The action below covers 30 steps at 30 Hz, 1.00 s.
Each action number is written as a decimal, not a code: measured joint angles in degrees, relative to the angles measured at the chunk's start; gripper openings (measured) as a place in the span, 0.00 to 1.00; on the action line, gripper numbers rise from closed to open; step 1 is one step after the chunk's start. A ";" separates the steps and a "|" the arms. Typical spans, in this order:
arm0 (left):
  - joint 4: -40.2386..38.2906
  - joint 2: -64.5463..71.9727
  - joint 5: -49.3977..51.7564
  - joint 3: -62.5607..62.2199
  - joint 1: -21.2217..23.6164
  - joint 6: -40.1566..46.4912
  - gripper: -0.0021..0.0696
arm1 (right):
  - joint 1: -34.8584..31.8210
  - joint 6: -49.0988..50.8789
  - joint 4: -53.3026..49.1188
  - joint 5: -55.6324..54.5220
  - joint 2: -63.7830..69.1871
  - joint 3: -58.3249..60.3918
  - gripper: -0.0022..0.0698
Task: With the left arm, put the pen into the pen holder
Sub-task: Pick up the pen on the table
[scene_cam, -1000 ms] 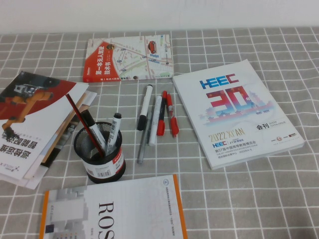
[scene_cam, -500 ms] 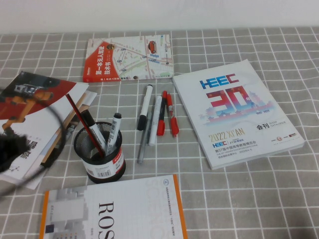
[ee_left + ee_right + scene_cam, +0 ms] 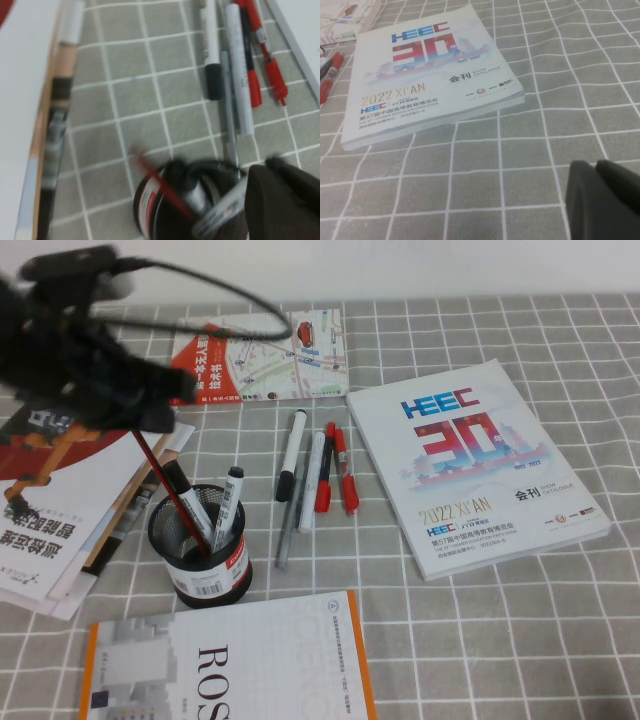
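Grey checked tabletop point(image 3: 520, 640) with books and papers. Left claw point(image 3: 160, 400) hangs blurred over the far-left area, above the paper stack; can't tell if open or closed. Pen point(image 3: 291, 454) lies mid-tabletop beside slim pens, untouched. Pen holder point(image 3: 200, 545) stands near the front-left. Right claw point(image 3: 602, 200) low over the right side, closed.

An office-style desk set up for robot trials. A grey checked cloth point(image 3: 520, 640) covers the table below a plain white wall point(image 3: 400, 265). A trade-fair catalogue point(image 3: 475, 475), a map booklet point(image 3: 260, 355), a stack of brochures point(image 3: 60, 510) and a robotics book point(image 3: 230, 665) lie around a mesh pen holder point(image 3: 200, 545) and loose pens point(image 3: 318, 475).
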 joint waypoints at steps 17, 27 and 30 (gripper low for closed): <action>5.43 28.18 15.05 -36.34 -4.59 0.00 0.03 | 0.00 0.00 0.00 0.00 0.00 0.00 0.01; 5.87 35.99 15.03 -38.89 -9.40 0.86 0.03 | 0.00 0.00 0.00 0.00 0.00 0.00 0.01; 5.87 37.77 15.03 -38.89 -10.28 1.01 0.03 | 0.00 0.00 0.00 0.00 0.00 0.00 0.01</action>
